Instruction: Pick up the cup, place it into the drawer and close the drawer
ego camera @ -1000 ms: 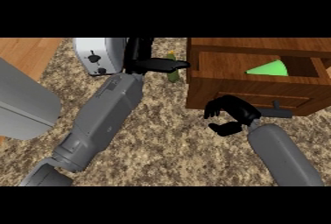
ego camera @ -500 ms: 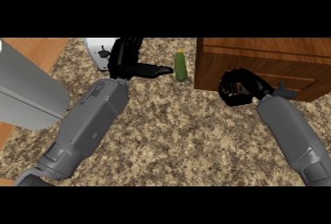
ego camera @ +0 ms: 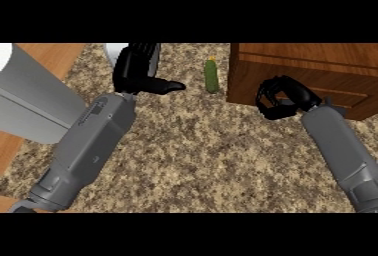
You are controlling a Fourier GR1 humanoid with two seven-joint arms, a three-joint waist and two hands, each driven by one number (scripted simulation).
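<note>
The wooden drawer unit (ego camera: 310,70) stands at the upper right with its drawer front flush and closed. No cup shows anywhere in this view. My right hand (ego camera: 280,97) rests against the drawer front, its fingers curled and holding nothing that I can see. My left hand (ego camera: 139,70) is at the upper middle left over the counter, fingers straight and thumb pointing right, with nothing in it.
A green cucumber (ego camera: 212,75) lies on the speckled counter between my left hand and the drawer unit. A white appliance (ego camera: 114,50) peeks out behind the left hand. A large grey metal object (ego camera: 29,105) fills the left side.
The drawer, open with a green cup inside one second ago, is now shut. My right hand followed the drawer front inward. The view has shifted, so the cucumber and drawer unit appear a little further right.
</note>
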